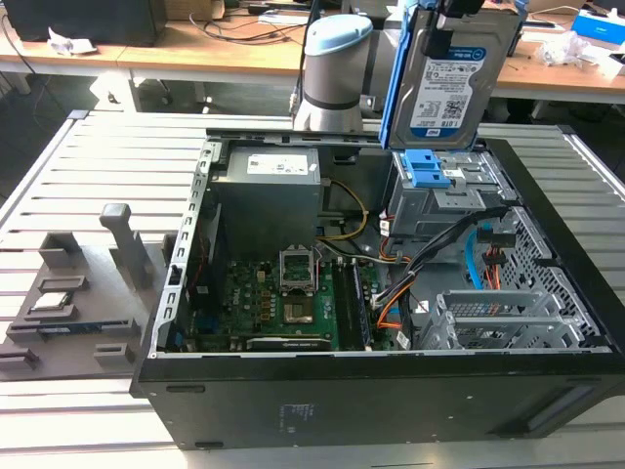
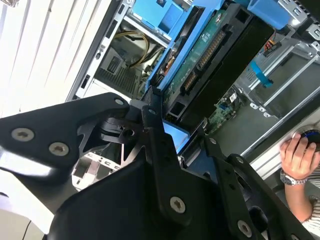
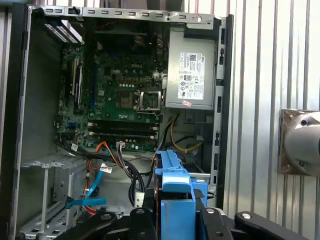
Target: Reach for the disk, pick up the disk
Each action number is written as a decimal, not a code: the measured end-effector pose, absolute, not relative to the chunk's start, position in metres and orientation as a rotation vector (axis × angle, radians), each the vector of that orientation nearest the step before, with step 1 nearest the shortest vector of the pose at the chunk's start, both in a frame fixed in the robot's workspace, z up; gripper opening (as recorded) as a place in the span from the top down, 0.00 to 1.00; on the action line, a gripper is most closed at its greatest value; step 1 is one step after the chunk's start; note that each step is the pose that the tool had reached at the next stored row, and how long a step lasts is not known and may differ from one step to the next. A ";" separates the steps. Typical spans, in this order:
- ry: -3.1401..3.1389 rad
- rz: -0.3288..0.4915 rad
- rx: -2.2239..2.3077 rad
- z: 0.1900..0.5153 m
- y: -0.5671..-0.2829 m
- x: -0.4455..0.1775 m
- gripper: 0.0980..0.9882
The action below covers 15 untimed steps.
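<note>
Black steel walls of an open case (image 1: pixel 371 396) lie on the slatted tabletop (image 1: pixel 98 166). The disk (image 1: pixel 451 73) hangs in the air above the case's far corner, at the exterior view's upper right, touching nothing below. The pincer (image 2: pixel 176 127) is clamped on it: in the second wrist view a black finger (image 2: pixel 151 117) presses on each side of its blue edge.

Straight under the disk sits a grey drive cage (image 1: pixel 444 205) topped by a blue latch (image 1: pixel 427 168). Black, orange and blue cables (image 1: pixel 430 264) run from there toward the motherboard (image 1: pixel 283 303). A second, barred cage (image 1: pixel 498 318) stands nearer the front wall, and the power supply (image 1: pixel 269 171) sits at the far wall, toward the exterior view's left. The arm's pale base (image 1: pixel 332 68) rises just behind the case. A grey fixture (image 1: pixel 88 283) with slots rests on the tabletop, right beside the case, at the exterior view's left. In the second wrist view, a person's hand (image 2: pixel 300 155) with a wristwatch shows beyond the case.

The disk stands upright on edge, its silver face and blue-and-white label toward the exterior camera, with a blue rail down one side. Its underside shows a green circuit board (image 2: pixel 212 47) in the second wrist view. In the first wrist view its blue frame (image 3: pixel 175 180) sits between the fingers.
</note>
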State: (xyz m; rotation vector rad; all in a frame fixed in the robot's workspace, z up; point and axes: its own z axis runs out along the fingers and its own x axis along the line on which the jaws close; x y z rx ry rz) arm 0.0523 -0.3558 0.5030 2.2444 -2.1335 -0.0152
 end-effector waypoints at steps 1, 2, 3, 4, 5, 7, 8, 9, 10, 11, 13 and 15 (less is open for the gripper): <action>-2.134 -0.015 2.244 0.503 -0.356 0.055 0.70; -2.133 -0.015 2.245 0.503 -0.356 0.059 0.70; -2.133 -0.015 2.245 0.503 -0.356 0.061 0.70; -2.134 -0.015 2.244 0.503 -0.356 0.062 0.70; -2.134 -0.015 2.244 0.503 -0.356 0.062 0.70; -2.134 -0.015 2.244 0.503 -0.356 0.062 0.70; -2.134 -0.015 2.244 0.503 -0.356 0.062 0.70; -2.133 -0.015 2.244 0.503 -0.357 0.062 0.70; -2.133 -0.015 2.244 0.503 -0.357 0.062 0.70; -2.133 -0.015 2.244 0.503 -0.358 0.062 0.70; -2.133 -0.015 2.245 0.503 -0.360 0.062 0.70; -2.133 -0.015 2.244 0.503 -0.362 0.062 0.70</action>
